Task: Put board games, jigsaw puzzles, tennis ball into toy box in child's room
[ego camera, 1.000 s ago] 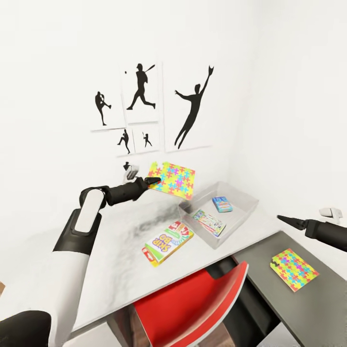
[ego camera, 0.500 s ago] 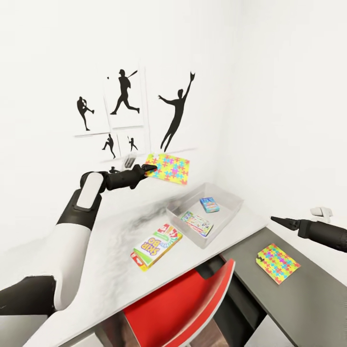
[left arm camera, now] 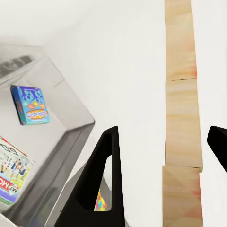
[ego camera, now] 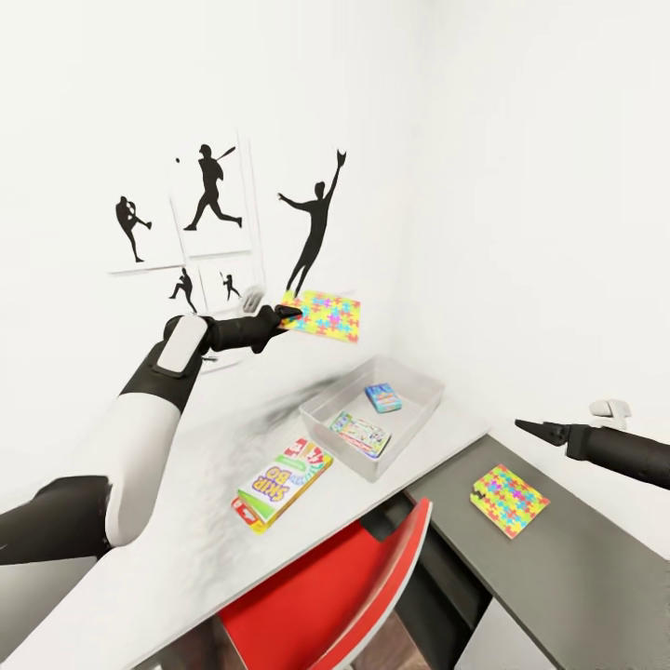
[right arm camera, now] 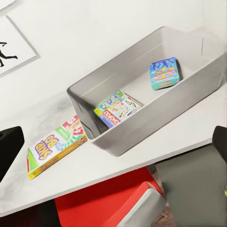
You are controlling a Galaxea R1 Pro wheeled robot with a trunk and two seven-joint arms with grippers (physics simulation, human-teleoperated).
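Carrying one jigsaw puzzle (ego camera: 324, 314) pinched by its edge, the left gripper (ego camera: 284, 313) holds the panel in the air near the wall, above the bench's (ego camera: 186, 521) far edge and just short of the toy box (ego camera: 402, 430). Over the last second the whole head view has slid, prints and bench alike, so the camera has turned; against the bin itself the held panel has moved right and up, closing sideways, so an approach to the drop shows. The toy box sits at the bench's right end with two game boxes inside, a small blue one (ego camera: 382, 397) and a flat pictured one (ego camera: 359, 434). A Skip-Bo box (ego camera: 282, 484) lies outside it, toward the near edge. The second puzzle (ego camera: 508, 499) lies on the dark surface (ego camera: 577, 568) beyond the bench's right end, unmoved. The right gripper (ego camera: 532, 428) hovers above that surface, empty; its fingers look drawn to a point in the head view, yet sit wide apart in the wrist view, so I cannot tell.
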